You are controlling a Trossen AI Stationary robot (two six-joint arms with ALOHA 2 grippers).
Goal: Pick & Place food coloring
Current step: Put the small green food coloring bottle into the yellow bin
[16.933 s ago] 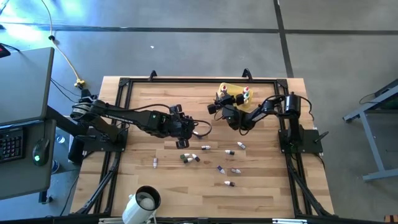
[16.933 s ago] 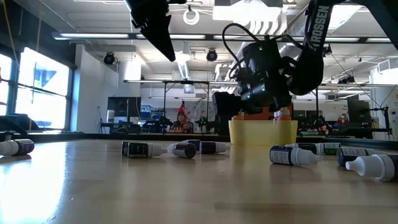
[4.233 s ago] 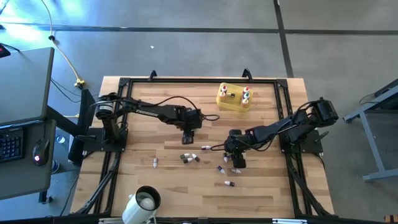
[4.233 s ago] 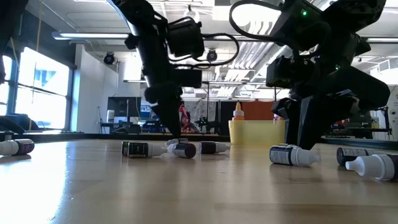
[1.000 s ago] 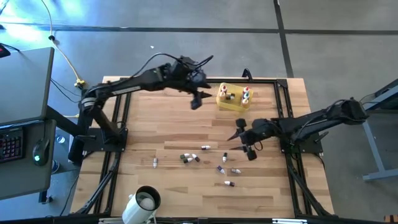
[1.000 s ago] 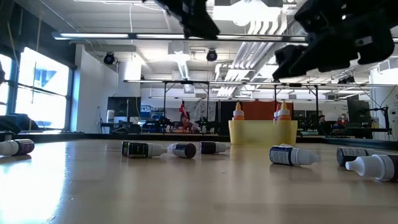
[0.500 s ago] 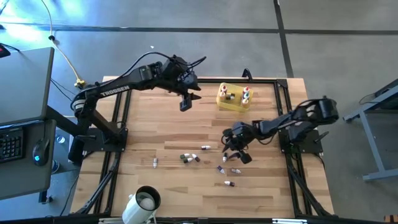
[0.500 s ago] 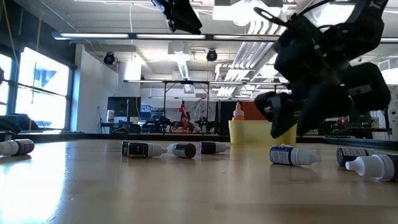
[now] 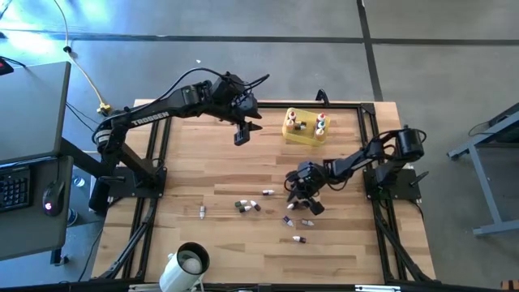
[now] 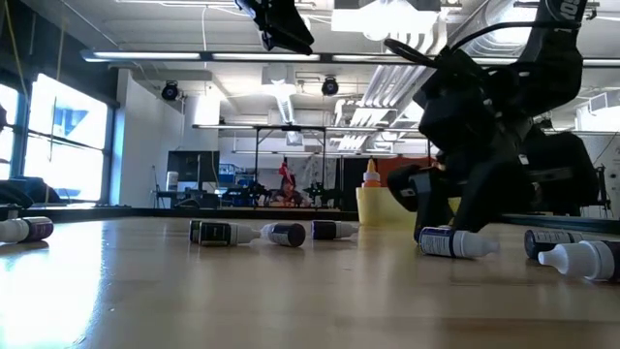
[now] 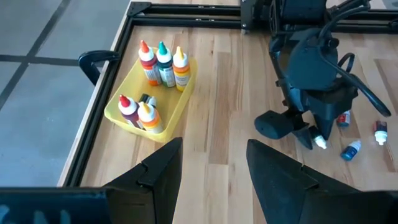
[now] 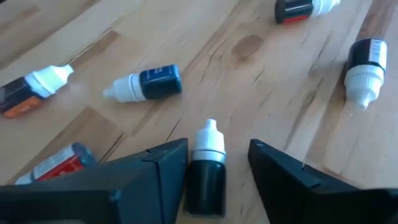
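Several small food coloring bottles lie on their sides on the wooden table (image 9: 247,206), (image 9: 306,222), (image 9: 201,212). Others stand upright in the yellow tray (image 9: 293,136), which also shows in the left wrist view (image 11: 124,118). My right gripper (image 9: 304,203) is down at the table, open. Its fingers stand on either side of a dark bottle with a white cap (image 12: 205,171) that lies flat between them. My left gripper (image 9: 241,134) is open and empty, high above the table's far middle, left of the tray.
More loose bottles lie around the right gripper (image 12: 146,84), (image 12: 364,65), (image 12: 301,7), (image 12: 28,90). A white mug (image 9: 188,264) lies at the near edge. A black frame (image 9: 162,109) runs around the tabletop. Bare wood shows at the near left.
My right gripper has come down from well above the table and moved toward the near edge. It now sits at table height around a lying bottle. My left gripper has risen and moved toward the far edge, then stayed still. Some bottles have moved from the table into the tray.
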